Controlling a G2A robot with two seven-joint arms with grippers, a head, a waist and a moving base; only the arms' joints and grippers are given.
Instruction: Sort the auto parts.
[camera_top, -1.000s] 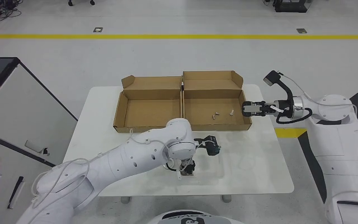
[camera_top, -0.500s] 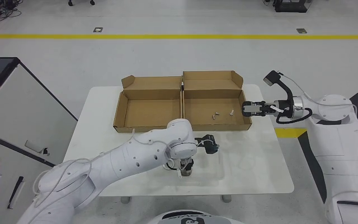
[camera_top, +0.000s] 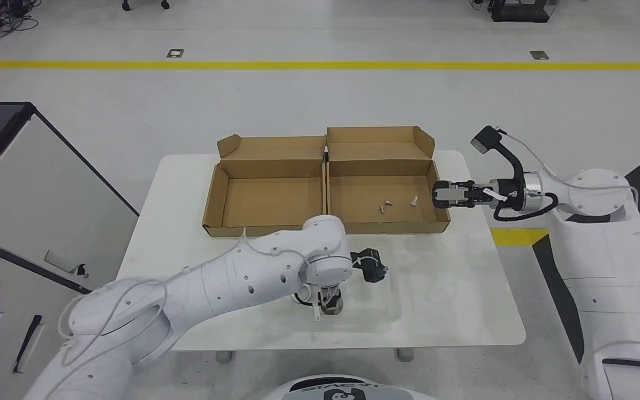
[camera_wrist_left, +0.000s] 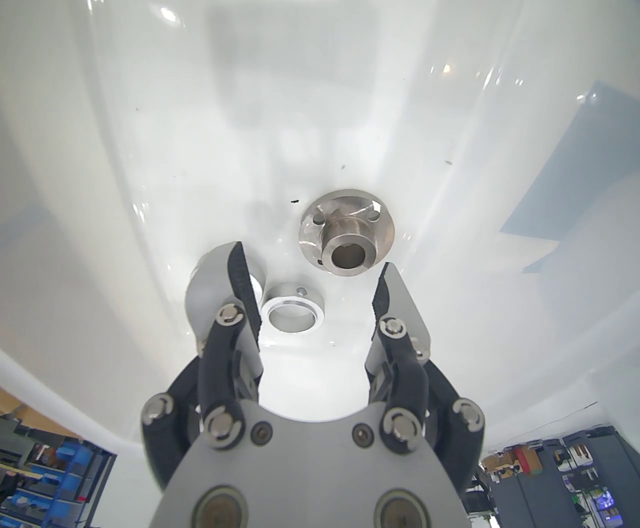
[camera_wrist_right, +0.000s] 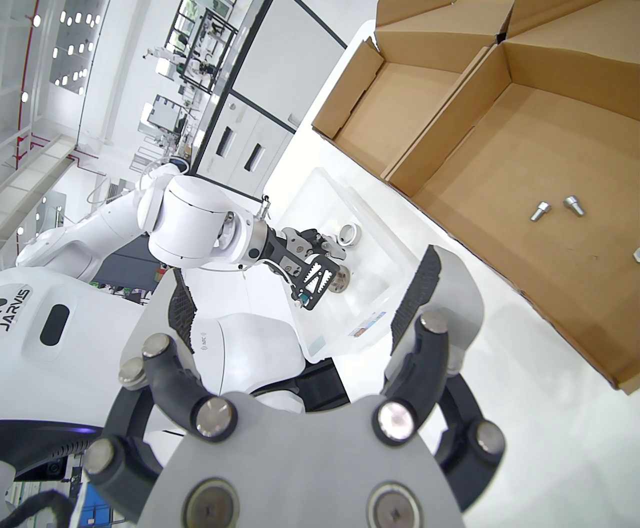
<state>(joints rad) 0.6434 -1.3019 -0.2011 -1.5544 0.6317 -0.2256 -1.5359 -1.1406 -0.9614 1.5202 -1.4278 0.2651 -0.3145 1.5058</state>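
Observation:
My left gripper (camera_wrist_left: 312, 272) hangs open inside a white plastic tray (camera_wrist_left: 150, 150), fingers pointing down at its floor. A silver ring collar (camera_wrist_left: 293, 314) lies between the fingers, close to one pad. Just past the fingertips a flanged metal hub (camera_wrist_left: 346, 232) stands on its flange. In the top view the left gripper (camera_top: 328, 300) is over the tray (camera_top: 400, 300) at the table's front. My right gripper (camera_top: 437, 193) is held open at the right wall of the right cardboard box (camera_top: 385, 160). Three bolts (camera_wrist_right: 540, 210) (camera_wrist_right: 574, 205) lie on that box's floor.
A second cardboard box (camera_top: 265, 195) stands against the left side of the first, nothing visible inside. Both have raised flaps at the back. Bare white table (camera_top: 470, 280) lies right of the tray and in front of the boxes.
My left wrist has shifted slightly leftward over the tray, gripper still open. The right arm has not moved.

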